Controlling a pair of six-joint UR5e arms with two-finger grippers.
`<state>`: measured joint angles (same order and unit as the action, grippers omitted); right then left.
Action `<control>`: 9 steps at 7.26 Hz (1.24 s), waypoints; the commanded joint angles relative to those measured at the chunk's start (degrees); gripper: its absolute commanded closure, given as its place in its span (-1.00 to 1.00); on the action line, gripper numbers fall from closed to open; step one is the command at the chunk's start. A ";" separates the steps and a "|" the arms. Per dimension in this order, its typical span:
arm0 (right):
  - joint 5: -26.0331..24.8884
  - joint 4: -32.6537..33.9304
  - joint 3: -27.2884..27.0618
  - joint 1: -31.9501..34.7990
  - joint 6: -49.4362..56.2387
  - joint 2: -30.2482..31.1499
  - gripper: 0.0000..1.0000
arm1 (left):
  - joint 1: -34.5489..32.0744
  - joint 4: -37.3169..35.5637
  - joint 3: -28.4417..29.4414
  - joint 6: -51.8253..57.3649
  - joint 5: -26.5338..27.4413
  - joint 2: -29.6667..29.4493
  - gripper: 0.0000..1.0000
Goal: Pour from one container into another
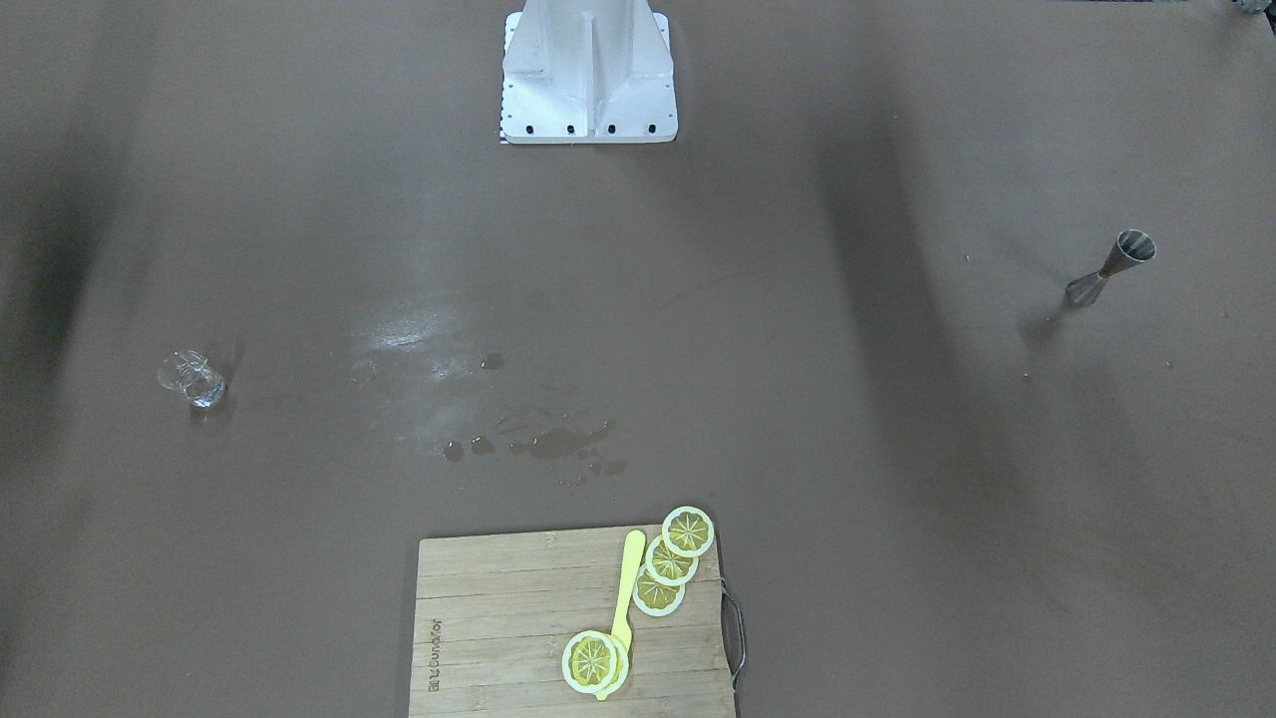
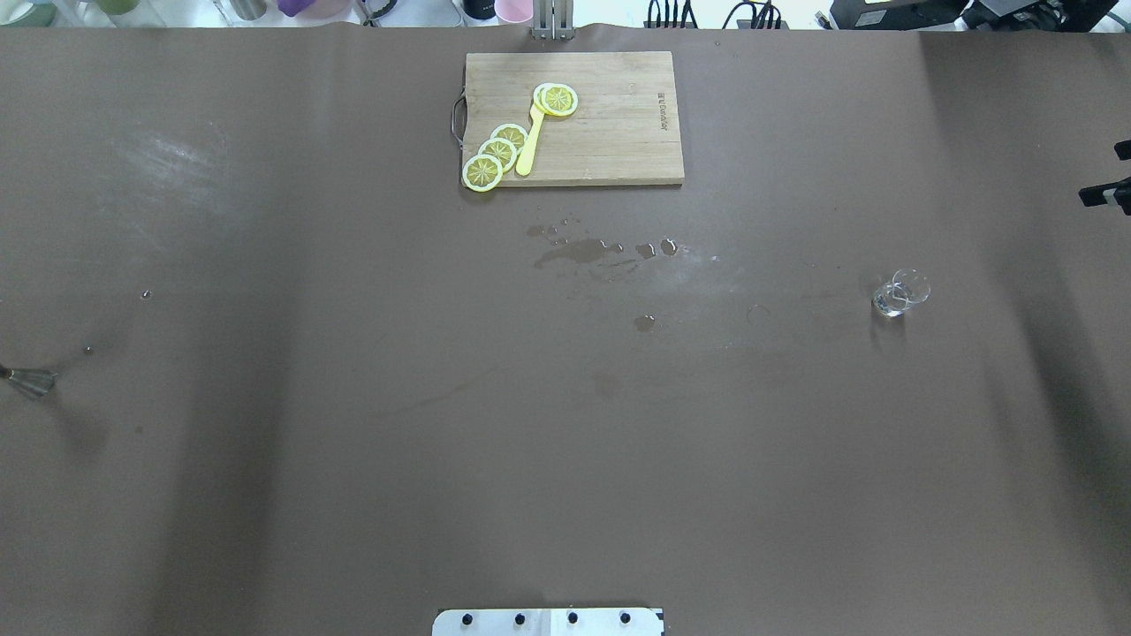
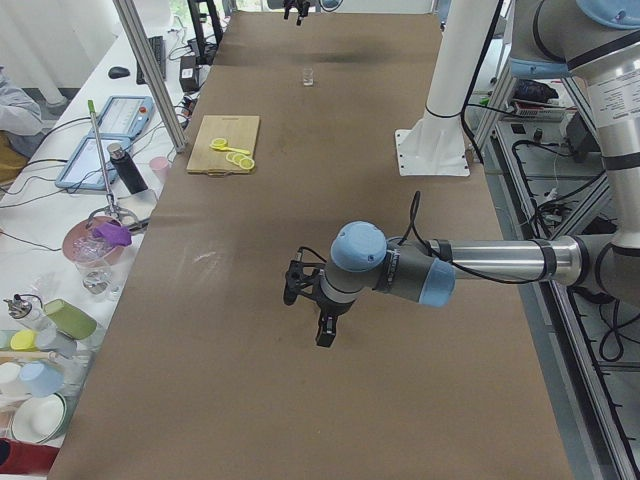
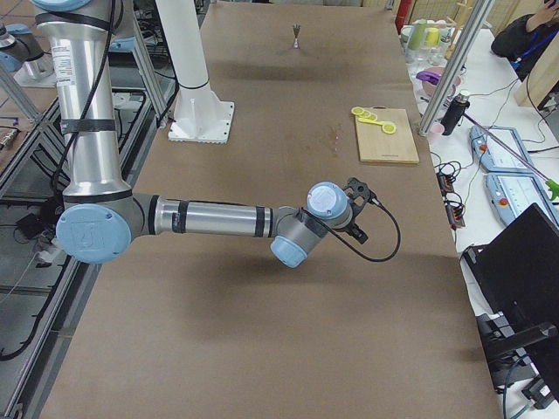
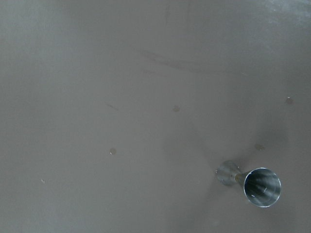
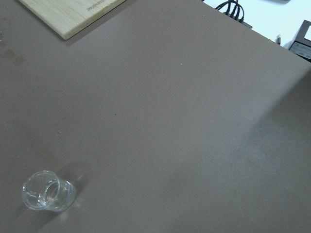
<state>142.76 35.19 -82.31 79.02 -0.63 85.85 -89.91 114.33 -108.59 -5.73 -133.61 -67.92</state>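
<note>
Cutting board [image 1: 498, 618] at far edge; jigger [image 1: 1112, 267], glass [image 1: 194, 379] upright, well apart.

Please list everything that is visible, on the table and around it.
jigger: one, steel, table's left side.
glass: one, clear, table's right side.
board: one, wooden, far edge, centre.
lemon slices: at least four, yellow, on the board.
utensil: one, yellow, on the board beside the slices.
puddles: several, clear, table centre.
table: one, brown.
cups: several, mixed colours, side bench.
base: one, white, near edge.
left gripper: one, black, above the left end.
right gripper: one, black, above the right end.
</note>
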 commanded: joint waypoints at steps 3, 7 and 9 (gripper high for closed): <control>5.13 -4.07 3.73 -6.34 13.94 -3.94 -1.00 | 9.47 31.94 6.44 -9.06 8.37 1.57 -0.98; 2.80 -13.80 4.43 -9.58 15.04 -1.13 -1.00 | 18.87 58.67 15.31 -36.23 19.42 1.83 -0.98; 1.99 -21.01 8.28 -11.95 14.96 -0.94 -1.00 | 31.04 70.45 18.06 -44.34 34.20 3.22 -0.98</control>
<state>145.10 18.44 -76.38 68.53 14.35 84.64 -66.28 177.65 -91.98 -44.91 -108.42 -65.72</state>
